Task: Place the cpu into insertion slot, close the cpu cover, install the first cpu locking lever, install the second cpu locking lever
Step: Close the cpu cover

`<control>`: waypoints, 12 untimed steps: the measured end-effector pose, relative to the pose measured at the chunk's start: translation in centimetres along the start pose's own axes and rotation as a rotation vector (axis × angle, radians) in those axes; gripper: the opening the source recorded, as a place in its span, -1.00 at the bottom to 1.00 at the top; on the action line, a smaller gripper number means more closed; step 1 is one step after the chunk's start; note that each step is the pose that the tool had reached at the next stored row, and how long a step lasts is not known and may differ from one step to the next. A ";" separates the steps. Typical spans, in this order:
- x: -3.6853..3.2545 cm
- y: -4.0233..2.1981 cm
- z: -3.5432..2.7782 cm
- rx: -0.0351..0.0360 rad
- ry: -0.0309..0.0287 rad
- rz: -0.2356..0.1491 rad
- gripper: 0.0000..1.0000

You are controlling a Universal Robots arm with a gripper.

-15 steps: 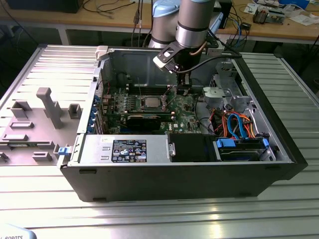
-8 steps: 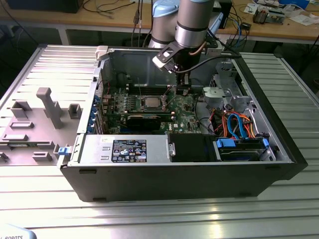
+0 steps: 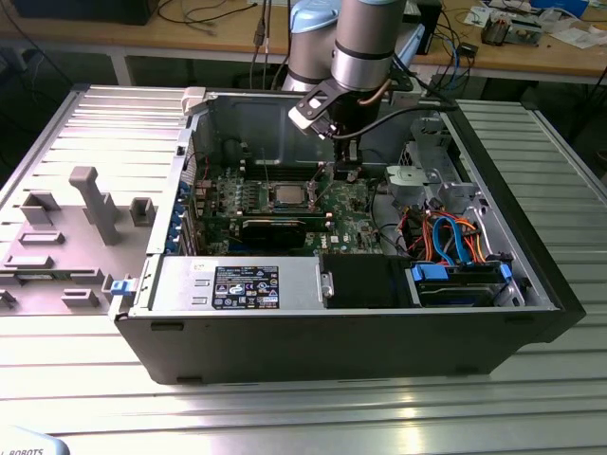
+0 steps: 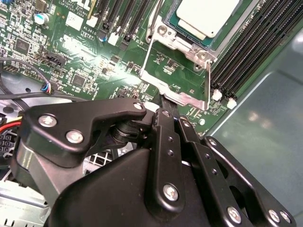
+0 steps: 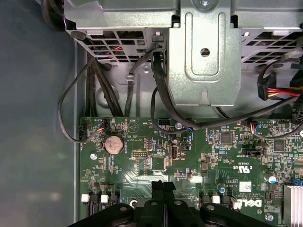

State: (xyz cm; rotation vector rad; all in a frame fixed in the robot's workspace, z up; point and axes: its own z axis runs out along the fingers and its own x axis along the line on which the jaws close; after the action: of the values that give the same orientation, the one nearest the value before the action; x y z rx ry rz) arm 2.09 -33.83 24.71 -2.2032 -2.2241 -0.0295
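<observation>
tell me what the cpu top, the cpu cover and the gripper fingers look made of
In the second wrist view, the top of the cpu looks like dull silver-grey metal with a flat, matte sheen. The cpu cover looks like thin bright sheet metal, likely steel, judging by its stamped edges and glints. The fingers of the gripper are matte black with silver screws. They could be coated metal or hard plastic.

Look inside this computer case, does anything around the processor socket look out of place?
The cpu sits in the insertion slot, but the cpu cover is swung open, its frame out over the green board rather than down on the chip. The gripper is at its free edge.
</observation>
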 end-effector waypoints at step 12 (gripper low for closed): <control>0.00 -0.29 0.00 0.0000 0.0000 0.000 -0.79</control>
State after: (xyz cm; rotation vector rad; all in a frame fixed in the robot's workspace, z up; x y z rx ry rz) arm 1.80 -33.83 24.71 -2.2036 -2.2237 -0.0295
